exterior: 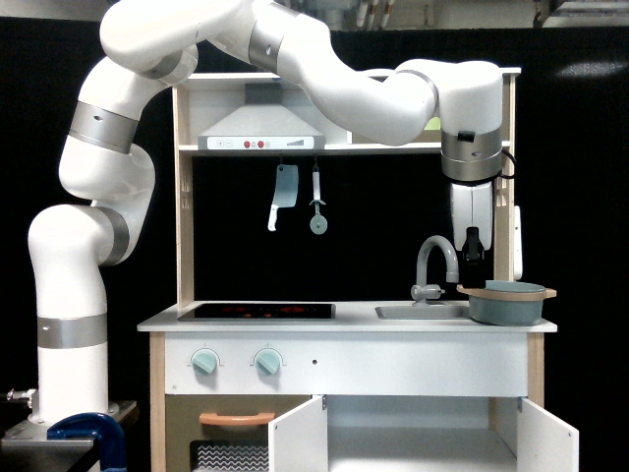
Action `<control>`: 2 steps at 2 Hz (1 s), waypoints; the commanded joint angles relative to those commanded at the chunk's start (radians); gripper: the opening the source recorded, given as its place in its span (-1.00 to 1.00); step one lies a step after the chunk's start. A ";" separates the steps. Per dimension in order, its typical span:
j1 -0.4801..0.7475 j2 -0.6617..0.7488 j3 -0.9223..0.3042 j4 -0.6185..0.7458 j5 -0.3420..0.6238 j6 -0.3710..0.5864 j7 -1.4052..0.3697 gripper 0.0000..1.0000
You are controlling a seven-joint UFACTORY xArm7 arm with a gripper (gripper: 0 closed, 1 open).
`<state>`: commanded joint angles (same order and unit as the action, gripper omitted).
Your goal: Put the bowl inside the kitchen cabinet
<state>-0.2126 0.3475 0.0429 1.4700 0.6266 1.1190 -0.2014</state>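
Matt grey-blue bowl (507, 305) with wooden rim; glossy white plastic arm (324, 69).
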 joint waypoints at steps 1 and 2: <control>0.032 0.030 0.013 0.024 0.020 -0.056 0.131 1.00; 0.072 0.126 0.049 0.088 0.010 -0.126 0.174 1.00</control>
<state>-0.1409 0.4732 0.0922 1.5578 0.6361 0.9932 -0.0269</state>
